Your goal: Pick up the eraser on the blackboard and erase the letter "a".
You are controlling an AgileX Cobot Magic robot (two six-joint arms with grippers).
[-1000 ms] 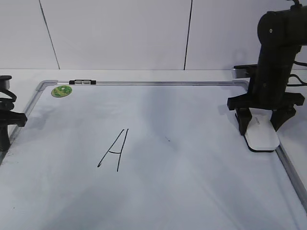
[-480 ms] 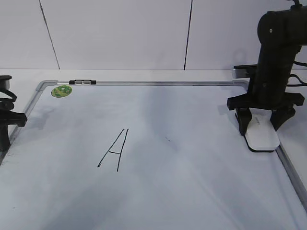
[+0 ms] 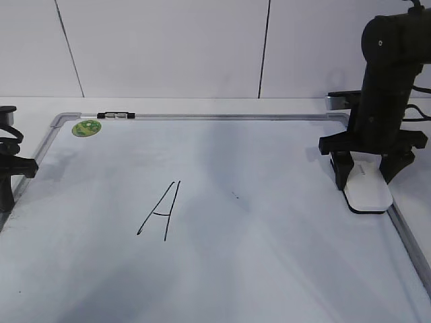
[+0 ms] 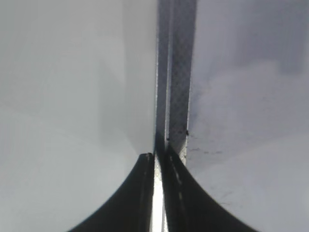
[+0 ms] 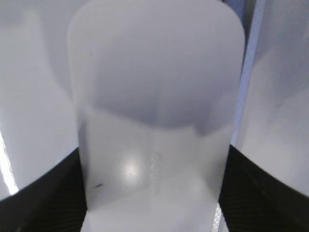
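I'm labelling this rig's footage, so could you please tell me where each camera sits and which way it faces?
Exterior view: in front of the table, slanting down over the whiteboard; the right gripper straddles the eraser, the left gripper shows at the left edge.
Left wrist view: looks down at the board's frame; both dark fingers show, nearly together.
Right wrist view: looks closely down on the eraser; fingers flank it.
Shared: exterior and right wrist views both show the eraser.

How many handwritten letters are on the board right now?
1: a tall, angular capital "A" in thin black marker, left of centre on the large white dry-erase board with silver-grey frame. No lowercase "a" shows.
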